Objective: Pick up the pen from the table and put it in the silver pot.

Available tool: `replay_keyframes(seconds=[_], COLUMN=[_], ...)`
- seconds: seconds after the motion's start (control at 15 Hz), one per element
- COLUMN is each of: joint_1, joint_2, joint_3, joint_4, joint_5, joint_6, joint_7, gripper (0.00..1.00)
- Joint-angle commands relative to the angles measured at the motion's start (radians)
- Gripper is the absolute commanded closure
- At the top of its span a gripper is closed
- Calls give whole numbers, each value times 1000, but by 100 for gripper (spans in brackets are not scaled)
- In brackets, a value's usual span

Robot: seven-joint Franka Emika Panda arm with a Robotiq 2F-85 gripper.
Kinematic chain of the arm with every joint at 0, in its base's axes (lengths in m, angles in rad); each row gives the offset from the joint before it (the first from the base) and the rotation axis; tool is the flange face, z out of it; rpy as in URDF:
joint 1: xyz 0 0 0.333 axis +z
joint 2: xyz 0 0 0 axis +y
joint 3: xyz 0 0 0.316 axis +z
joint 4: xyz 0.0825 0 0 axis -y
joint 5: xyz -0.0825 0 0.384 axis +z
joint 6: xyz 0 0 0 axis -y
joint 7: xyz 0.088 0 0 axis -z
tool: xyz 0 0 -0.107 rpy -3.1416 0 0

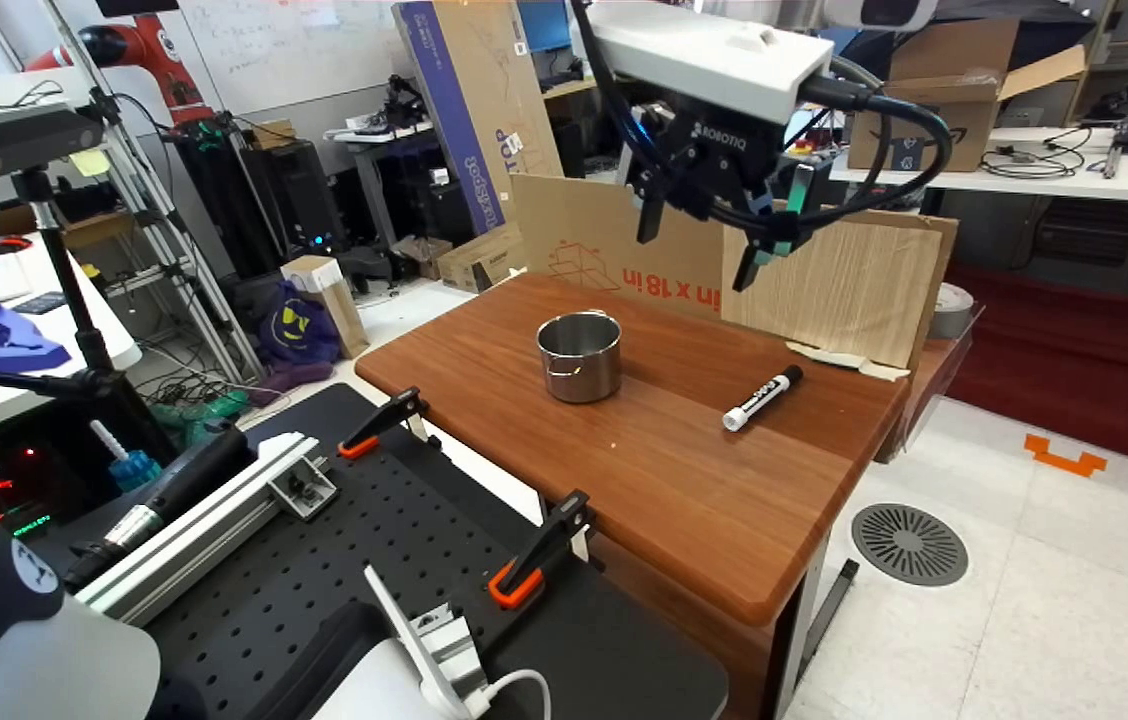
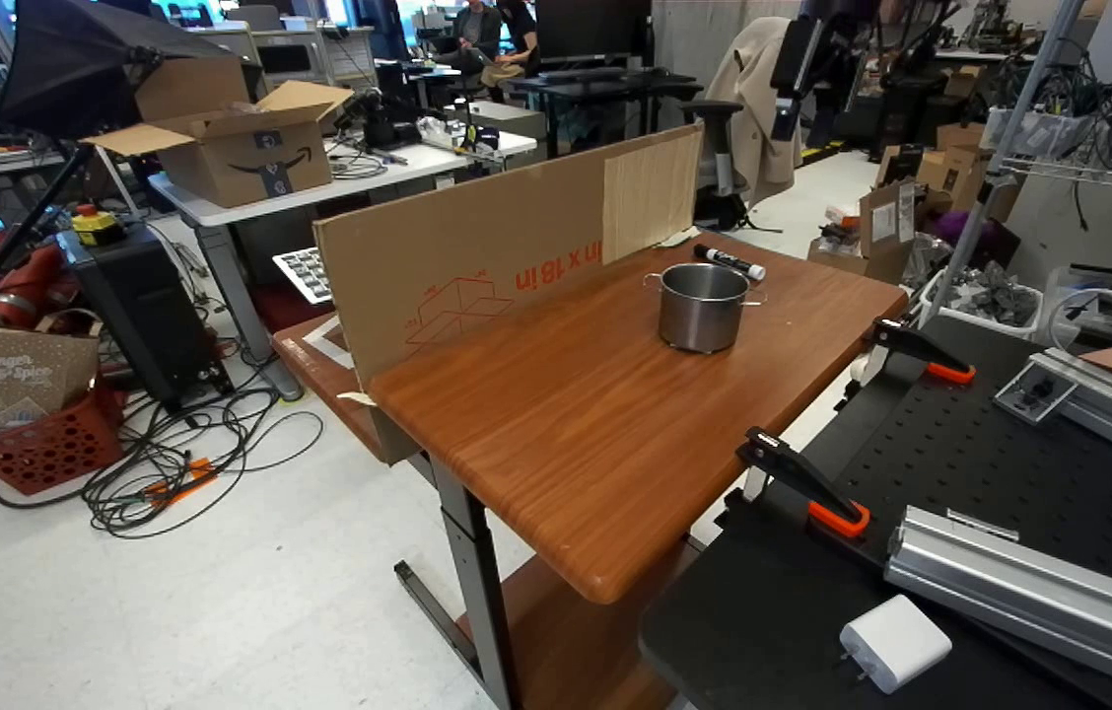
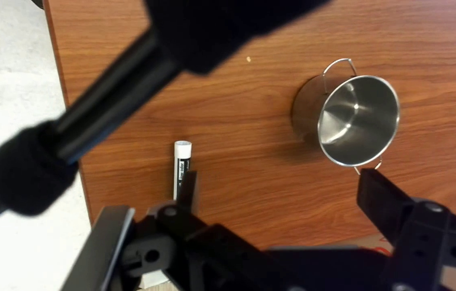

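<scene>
The pen, a white marker with a black label and black cap, lies on the reddish-brown table. In the wrist view one finger hides its lower part. The silver pot stands upright a short way from the pen. Its wire handles stick out, and its visible inside looks empty. My gripper is open and empty, high above the table. In the wrist view its fingers are wide apart, one over the pen, one near a pot handle.
A cardboard sheet stands upright along one long table edge. Two black-and-orange clamps grip the black perforated bench beside the opposite edge. A thick black cable crosses the wrist view.
</scene>
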State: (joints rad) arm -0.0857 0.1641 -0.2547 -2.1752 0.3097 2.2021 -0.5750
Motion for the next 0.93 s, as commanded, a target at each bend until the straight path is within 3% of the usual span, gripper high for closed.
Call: replay_keyframes(seconds=[0.0,0.4,0.87], joint_1=[-67,-113,-126], joint_2=[117,304,441], joint_3=[68,131,143], joint_4=[118,300,422], joint_5=[5,-29,-96], joint_6=[-15,-20,-26], joint_7=[50,168,277], gripper=[0,0,0])
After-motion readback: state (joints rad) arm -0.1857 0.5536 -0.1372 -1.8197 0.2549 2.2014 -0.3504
